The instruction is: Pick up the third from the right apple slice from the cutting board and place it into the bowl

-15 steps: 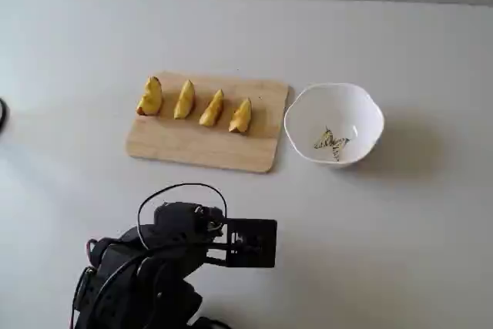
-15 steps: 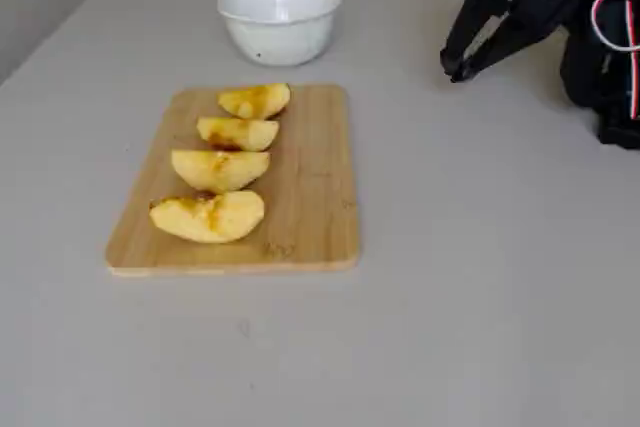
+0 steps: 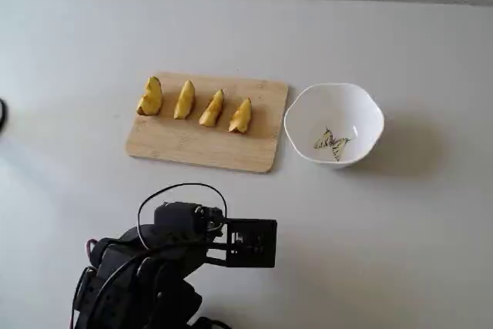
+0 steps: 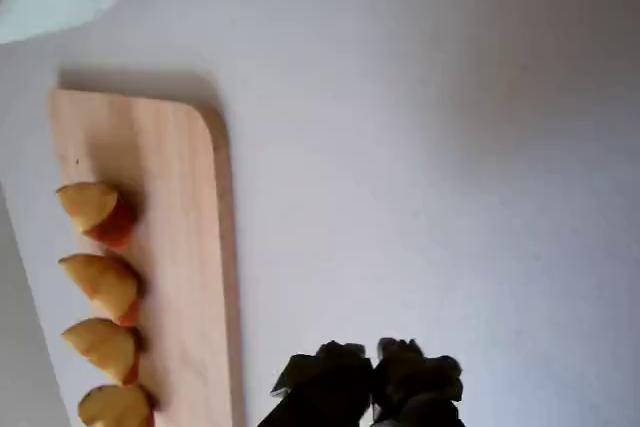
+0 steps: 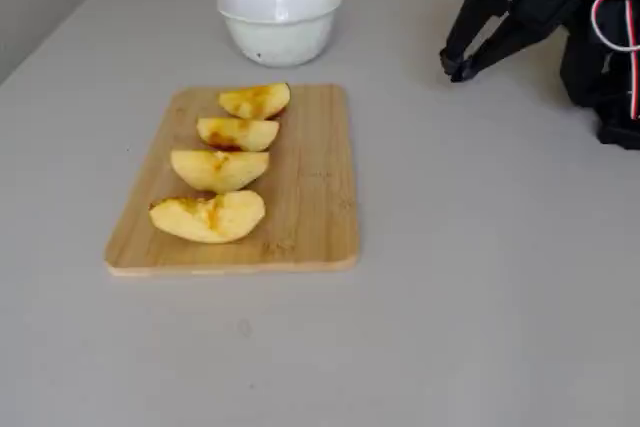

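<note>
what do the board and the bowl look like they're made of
Board: looks like wood or bamboo, matte light tan with faint lengthwise grain in the wrist view. Bowl: probably glazed ceramic, smooth white with a printed motif inside, though plastic can't be ruled out.

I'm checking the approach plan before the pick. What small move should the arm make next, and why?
Probably swing the gripper toward the cutting board and over the apple slice third from the right in the fixed view showing the arm at the bottom. All four slices lie untouched on the board, the bowl is empty, and the gripper hangs off the board over bare table.
</note>
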Motion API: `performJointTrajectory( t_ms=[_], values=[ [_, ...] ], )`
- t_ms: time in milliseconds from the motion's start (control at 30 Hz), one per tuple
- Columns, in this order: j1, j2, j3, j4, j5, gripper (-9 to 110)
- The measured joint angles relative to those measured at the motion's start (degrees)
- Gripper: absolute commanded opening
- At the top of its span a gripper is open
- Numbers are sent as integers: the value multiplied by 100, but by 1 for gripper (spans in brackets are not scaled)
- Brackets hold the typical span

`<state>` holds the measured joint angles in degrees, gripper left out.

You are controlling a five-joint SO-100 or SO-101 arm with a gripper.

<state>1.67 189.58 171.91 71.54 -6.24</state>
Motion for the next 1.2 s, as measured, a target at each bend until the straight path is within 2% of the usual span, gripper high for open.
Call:
performJointTrajectory(
  t_ms=[1200],
  values=[
    [-439,0,0,-9,-343,0]
  ],
)
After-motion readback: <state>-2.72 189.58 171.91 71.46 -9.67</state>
